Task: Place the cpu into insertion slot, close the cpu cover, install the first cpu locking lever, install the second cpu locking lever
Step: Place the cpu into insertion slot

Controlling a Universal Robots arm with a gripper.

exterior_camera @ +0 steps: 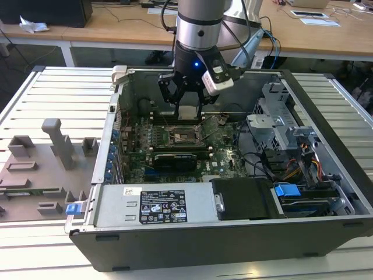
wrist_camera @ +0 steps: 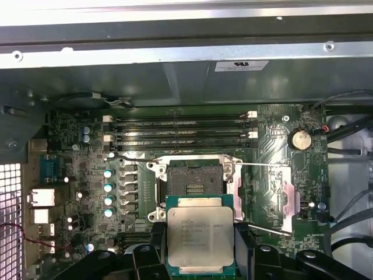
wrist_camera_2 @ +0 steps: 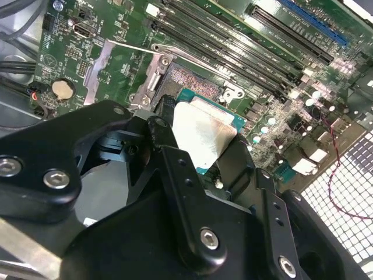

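Clamping the cpu (wrist_camera: 200, 236), jaws above the insertion slot (wrist_camera: 194, 182); slatted table (exterior_camera: 64, 93), wooden desks (exterior_camera: 116, 26) behind.

We see bright, even room light over the exterior view, while white glare washes the top of the cpu (wrist_camera_2: 201, 137) in the second wrist view.

The computer case (exterior_camera: 175, 245) is seen from high in front, at mid distance, in the exterior view, with the arm (exterior_camera: 198, 23) at 12 o'clock. The motherboard (wrist_camera: 76, 169) (wrist_camera_2: 70, 52) is seen close, from opposite sides, in both wrist views. The cpu (exterior_camera: 188, 112) (wrist_camera_2: 204, 137) (wrist_camera: 201, 233) and insertion slot (exterior_camera: 183, 137) (wrist_camera_2: 192, 79) (wrist_camera: 194, 182) are shared by all.
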